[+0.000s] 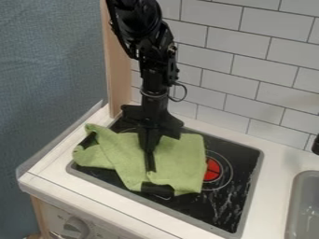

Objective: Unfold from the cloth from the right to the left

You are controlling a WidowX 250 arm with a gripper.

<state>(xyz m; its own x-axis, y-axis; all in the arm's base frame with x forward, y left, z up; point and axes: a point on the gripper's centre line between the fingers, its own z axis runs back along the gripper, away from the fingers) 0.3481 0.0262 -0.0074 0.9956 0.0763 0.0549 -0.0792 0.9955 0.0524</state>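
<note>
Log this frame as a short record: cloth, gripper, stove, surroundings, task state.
cloth: green fabric cloth, rumpled
cloth location: left side of black stovetop, as viewed
gripper: black metal gripper, down at the cloth's middle
burner: round red burner, partly covered by cloth
surroundings: grey sink, right edge of view
task state: cloth not spread flat

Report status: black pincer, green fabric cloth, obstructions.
Black pincer down at middle of green fabric cloth, grip unconfirmed. Cloth rumpled, part-folded, on flat black stovetop. Black jointed arm above cloth; no other obstruction seen.
</note>
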